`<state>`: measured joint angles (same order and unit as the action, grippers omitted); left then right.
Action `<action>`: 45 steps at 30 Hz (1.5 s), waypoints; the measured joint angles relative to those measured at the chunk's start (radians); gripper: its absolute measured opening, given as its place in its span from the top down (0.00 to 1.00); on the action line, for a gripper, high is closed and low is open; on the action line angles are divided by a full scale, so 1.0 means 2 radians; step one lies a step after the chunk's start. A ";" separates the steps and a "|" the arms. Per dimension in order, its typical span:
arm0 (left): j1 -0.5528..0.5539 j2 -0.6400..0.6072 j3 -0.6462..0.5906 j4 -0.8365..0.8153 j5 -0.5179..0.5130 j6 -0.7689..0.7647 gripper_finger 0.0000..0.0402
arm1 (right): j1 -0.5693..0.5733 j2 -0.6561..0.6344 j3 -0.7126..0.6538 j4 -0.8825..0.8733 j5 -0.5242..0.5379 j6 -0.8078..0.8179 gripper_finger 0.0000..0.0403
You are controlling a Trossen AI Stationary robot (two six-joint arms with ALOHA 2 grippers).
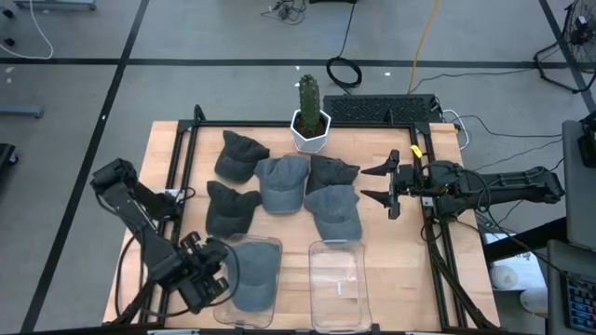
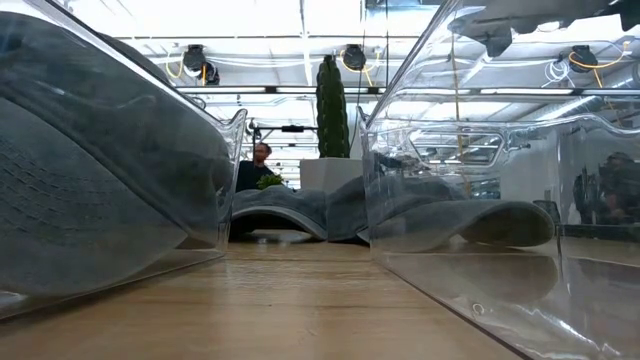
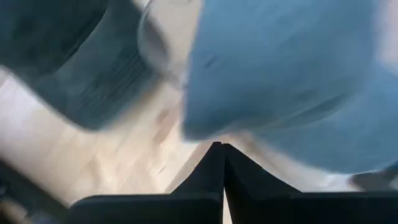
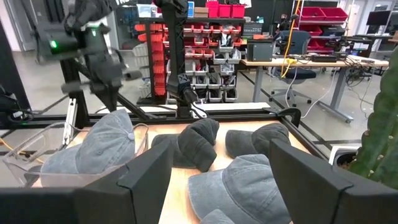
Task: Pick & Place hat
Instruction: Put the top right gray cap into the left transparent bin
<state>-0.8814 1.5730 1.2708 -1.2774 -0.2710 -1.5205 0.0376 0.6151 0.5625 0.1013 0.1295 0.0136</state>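
1. Wooden table (image 1: pixel 382 270) carrying everything.
2. Two clear bins at the near edge: left bin (image 1: pixel 250 272) holding a grey hat (image 1: pixel 253 279), right bin (image 1: pixel 337 284) bare.
3. Five more hats (image 1: pixel 282 182) mid-table, near a potted cactus (image 1: pixel 309 112).
4. Right gripper (image 1: pixel 384 183) right of the hats, jaws spread.
5. Left gripper (image 1: pixel 216 276) at the left bin, jaws pressed together.

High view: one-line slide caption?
Five caps wait mid-table; one cap in the left clear bin; right gripper open beside them.
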 joint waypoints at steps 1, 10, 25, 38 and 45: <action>0.000 0.000 -0.010 0.000 0.003 -0.001 1.00 | 0.000 0.000 0.000 0.000 0.000 0.001 0.37; 0.034 0.000 -0.037 0.055 -0.018 0.097 1.00 | 0.000 0.000 0.000 0.000 0.000 0.005 0.37; 0.101 0.000 -0.070 0.172 -0.026 0.292 0.99 | 0.000 0.000 0.000 -0.001 0.000 0.003 0.37; 0.132 -0.001 -0.128 0.294 0.018 0.335 0.99 | 0.000 0.000 0.000 -0.004 0.000 0.001 0.37; 0.144 0.001 -0.162 0.312 0.044 0.324 0.99 | 0.000 0.000 0.000 -0.004 0.000 -0.003 0.37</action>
<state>-0.5943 1.5760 0.9472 -0.6539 -0.1822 -0.8729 0.0375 0.6155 0.5625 0.0925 0.1299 0.0071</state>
